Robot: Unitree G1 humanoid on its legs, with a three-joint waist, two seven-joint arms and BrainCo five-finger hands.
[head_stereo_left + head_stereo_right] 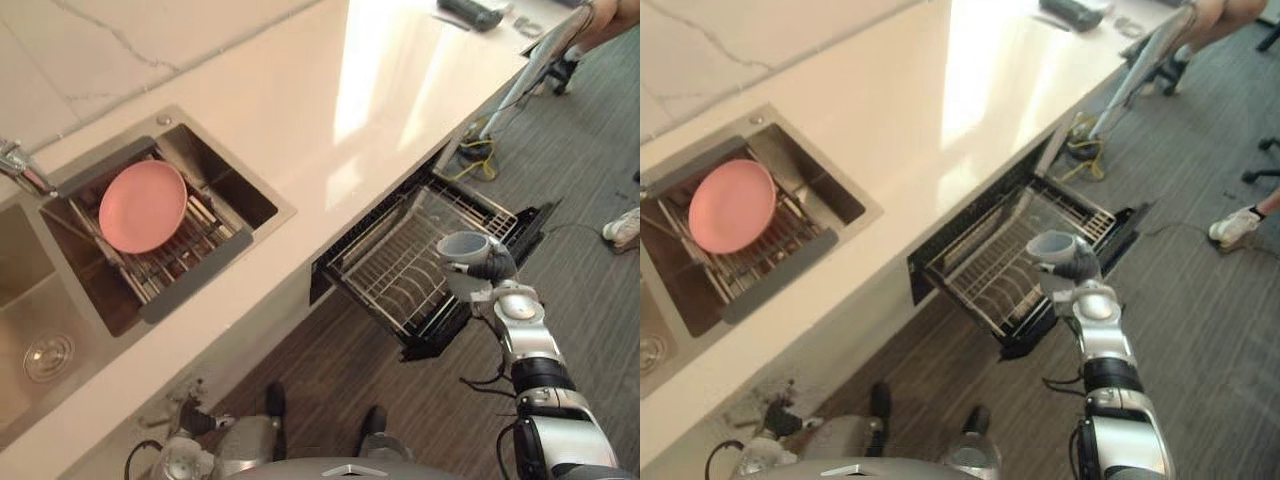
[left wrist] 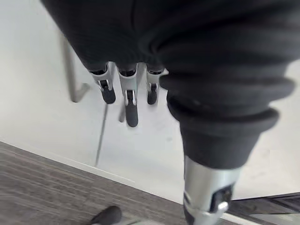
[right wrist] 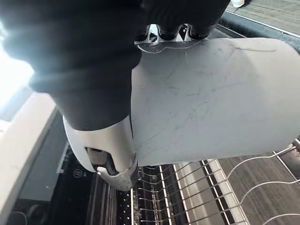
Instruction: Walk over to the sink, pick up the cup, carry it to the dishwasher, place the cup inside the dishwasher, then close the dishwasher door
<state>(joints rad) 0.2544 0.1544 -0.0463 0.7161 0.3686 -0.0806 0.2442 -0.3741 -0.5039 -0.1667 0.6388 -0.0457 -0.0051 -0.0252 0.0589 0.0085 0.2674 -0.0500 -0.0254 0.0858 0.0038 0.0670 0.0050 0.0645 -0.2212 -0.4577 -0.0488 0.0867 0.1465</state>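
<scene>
The right hand (image 1: 492,267) is clamped on the pale grey, smooth-walled plastic cup (image 1: 463,246), with its fingers curled round one side and its thumb round the other. The cup's mouth is turned upward and a little away from the wrist. Directly beneath the hand lies the pulled-out silver wire rack of the dishwasher (image 1: 385,272), so the step in hand appears to be setting the cup down. To do it well, bring the hand straight down and aim the base for a gap between the upright wires below the palm, not on top of them. Loosen the fingers only once the cup bears on the rack, then lift clear without brushing it. The gap left under the cup is hard to judge from these views. The left hand (image 2: 131,105) hangs idle, with its fingers straight and empty.
</scene>
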